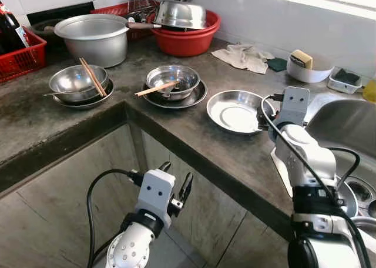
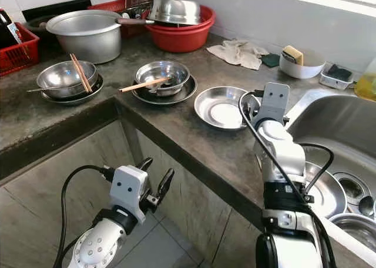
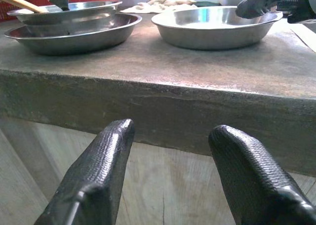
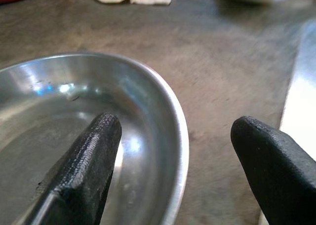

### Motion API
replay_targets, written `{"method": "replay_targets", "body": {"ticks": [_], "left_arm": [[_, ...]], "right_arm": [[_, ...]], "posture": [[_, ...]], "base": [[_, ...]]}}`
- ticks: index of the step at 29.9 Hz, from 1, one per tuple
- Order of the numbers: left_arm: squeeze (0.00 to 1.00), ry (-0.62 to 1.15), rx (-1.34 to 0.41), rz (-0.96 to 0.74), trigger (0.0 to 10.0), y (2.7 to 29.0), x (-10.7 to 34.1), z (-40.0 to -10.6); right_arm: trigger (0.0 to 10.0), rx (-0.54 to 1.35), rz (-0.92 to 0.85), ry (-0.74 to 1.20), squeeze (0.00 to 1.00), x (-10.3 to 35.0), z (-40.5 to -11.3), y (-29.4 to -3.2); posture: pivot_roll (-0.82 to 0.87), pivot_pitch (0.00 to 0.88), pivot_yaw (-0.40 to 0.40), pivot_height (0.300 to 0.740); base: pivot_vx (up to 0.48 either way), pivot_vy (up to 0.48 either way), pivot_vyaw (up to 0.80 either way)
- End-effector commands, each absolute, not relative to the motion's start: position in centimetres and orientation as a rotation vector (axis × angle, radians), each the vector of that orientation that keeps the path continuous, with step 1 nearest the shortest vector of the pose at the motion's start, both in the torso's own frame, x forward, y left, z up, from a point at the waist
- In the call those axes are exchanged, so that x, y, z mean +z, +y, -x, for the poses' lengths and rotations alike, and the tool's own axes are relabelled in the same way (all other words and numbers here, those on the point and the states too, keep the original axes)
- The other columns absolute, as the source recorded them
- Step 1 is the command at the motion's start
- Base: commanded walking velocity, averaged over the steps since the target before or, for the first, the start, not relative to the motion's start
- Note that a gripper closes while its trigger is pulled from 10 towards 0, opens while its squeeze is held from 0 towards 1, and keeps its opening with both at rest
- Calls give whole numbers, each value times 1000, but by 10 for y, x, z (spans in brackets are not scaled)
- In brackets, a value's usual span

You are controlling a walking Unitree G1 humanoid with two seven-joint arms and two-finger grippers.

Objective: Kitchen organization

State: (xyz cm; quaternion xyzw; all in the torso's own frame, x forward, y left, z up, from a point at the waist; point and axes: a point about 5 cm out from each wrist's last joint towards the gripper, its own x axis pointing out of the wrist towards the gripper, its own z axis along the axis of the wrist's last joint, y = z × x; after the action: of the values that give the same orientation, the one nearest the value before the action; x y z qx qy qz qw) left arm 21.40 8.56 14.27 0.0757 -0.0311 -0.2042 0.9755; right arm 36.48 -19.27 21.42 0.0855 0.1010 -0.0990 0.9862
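R wrist cam: right gripper jaws apart, straddling steel plate rim; left gripper apart below concrete counter edge.

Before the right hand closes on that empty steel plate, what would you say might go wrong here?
The right hand is open, straddling the rim of the steel plate, one finger inside and one outside. The thin, shiny rim may slip from the fingers. The plate lies close to the counter edge, so a push might slide it off. The sink sits right beside the arm, so a swing could knock against it.
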Motion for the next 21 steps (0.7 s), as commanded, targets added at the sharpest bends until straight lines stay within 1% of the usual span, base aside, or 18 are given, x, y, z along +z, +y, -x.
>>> {"method": "replay_targets", "body": {"ticks": [1,11,12,13,14,15,21], "left_arm": [[0,-62,-410,-149,10000,85,144,-213],[0,-63,-403,-152,10000,86,144,-214],[0,-63,-403,-153,10000,86,144,-214],[0,-63,-403,-154,10000,86,144,-214],[0,-63,-402,-154,10000,86,144,-214],[0,-63,-402,-154,10000,86,144,-214],[0,-62,-400,-155,10000,86,144,-214]], "right_arm": [[10000,-188,-193,226,0,217,-367,-195],[10000,-126,-208,376,0,211,-370,-194],[4824,-118,-206,397,0,210,-370,-193],[4824,-116,-202,402,0,209,-370,-193],[1020,-116,-206,405,0,209,-370,-193],[0,-113,-212,407,0,209,-371,-193],[0,-116,-230,405,0,211,-372,-193]], "posture": [[167,128,-36,740],[166,126,-38,740],[167,126,-39,740],[167,126,-39,740],[166,127,-38,740],[166,127,-38,740],[166,127,-36,740]], "base": [[0,0,0],[0,0,0],[0,0,0],[0,0,0],[0,0,0],[0,0,0],[0,0,0]]}}
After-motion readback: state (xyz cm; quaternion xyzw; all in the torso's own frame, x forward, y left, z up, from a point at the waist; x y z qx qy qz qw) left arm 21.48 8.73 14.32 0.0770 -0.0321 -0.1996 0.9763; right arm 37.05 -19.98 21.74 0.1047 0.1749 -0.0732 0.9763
